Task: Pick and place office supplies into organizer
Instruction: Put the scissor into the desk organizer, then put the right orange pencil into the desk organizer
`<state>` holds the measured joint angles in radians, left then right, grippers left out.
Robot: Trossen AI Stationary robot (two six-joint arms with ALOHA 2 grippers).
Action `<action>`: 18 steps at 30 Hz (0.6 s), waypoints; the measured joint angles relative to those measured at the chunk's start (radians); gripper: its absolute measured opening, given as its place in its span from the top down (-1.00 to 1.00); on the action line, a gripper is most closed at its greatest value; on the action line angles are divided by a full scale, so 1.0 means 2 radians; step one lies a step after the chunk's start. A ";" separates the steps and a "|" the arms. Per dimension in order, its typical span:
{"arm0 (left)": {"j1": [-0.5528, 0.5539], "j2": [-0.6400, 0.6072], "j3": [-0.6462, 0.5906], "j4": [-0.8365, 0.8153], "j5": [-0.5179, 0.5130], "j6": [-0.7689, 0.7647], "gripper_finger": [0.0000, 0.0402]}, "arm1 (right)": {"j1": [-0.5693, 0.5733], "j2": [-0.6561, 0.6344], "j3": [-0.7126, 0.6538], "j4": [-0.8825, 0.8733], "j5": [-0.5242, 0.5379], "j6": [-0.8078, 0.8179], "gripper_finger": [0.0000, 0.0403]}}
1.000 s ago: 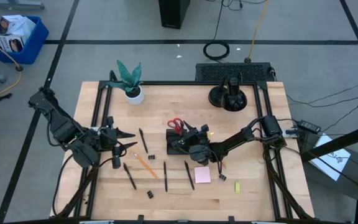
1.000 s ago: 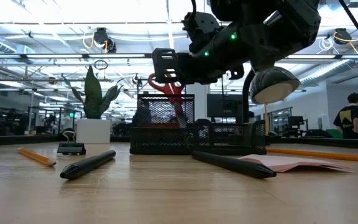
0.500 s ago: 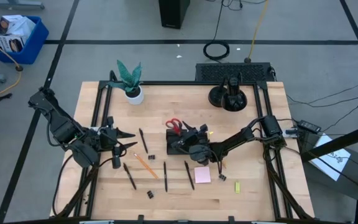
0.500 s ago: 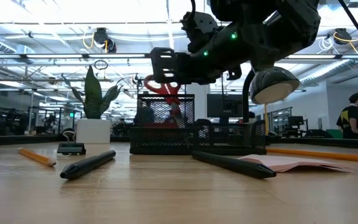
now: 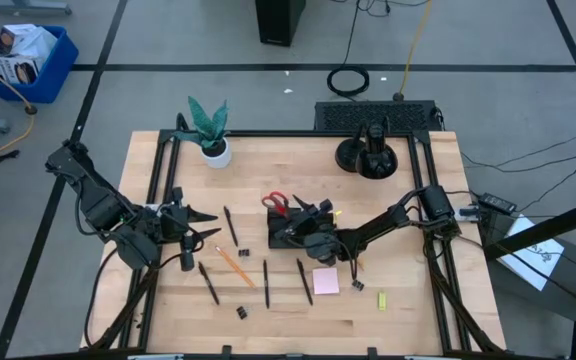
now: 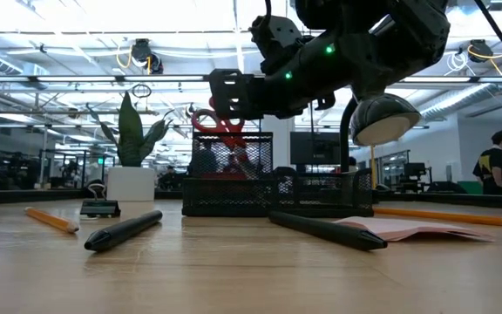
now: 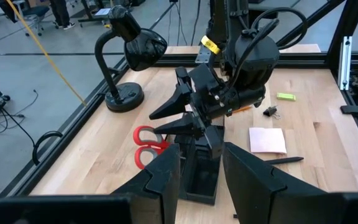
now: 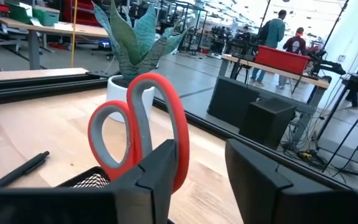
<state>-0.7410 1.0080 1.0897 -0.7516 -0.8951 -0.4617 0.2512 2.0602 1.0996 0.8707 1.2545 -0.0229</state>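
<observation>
One pair of red-handled scissors point(image 5: 277, 202) is seen standing in the rear-left corner of the organizer point(image 5: 290, 238), handles up and tilted. The right gripper point(image 5: 291, 222) is poised just beside the handles, its jaws apart with nothing clamped; from its wrist the red loops point(image 8: 140, 127) are seen free in front of the dark fingers point(image 8: 156, 169). In the low view the loops rise above the mesh wall point(image 6: 234, 183), partly hidden by the arm. The left gripper point(image 5: 204, 222) is held open over the table's left side. Pens point(image 5: 304, 281), an orange pencil point(image 5: 233, 264), binder clips point(image 5: 240, 312) and a pink pad point(image 5: 325, 281) lie in front; a potted plant point(image 5: 210, 129) stands behind.
</observation>
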 joint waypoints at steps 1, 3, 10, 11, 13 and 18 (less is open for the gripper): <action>0.000 0.000 0.000 0.000 0.000 0.000 0.37 | 0.000 0.000 0.000 0.000 0.000 0.000 0.30; 0.000 0.000 0.000 0.000 0.000 0.000 0.37 | 0.000 0.000 0.000 0.000 0.000 -0.005 0.27; 0.000 0.000 0.000 0.000 0.000 0.000 0.37 | 0.006 -0.004 0.000 0.005 0.001 -0.021 0.16; 0.000 0.000 0.000 0.000 0.000 0.000 0.37 | 0.006 -0.004 0.000 0.011 0.001 -0.026 0.15; 0.000 0.000 0.000 0.000 0.000 0.000 0.37 | 0.009 -0.004 0.000 0.019 0.002 -0.036 0.12; 0.000 0.000 0.000 0.000 0.000 0.000 0.37 | 0.010 -0.004 0.000 0.021 0.002 -0.040 0.08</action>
<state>-0.7410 1.0080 1.0897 -0.7514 -0.8951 -0.4614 0.2703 2.0529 1.0996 0.9119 1.2587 -0.1024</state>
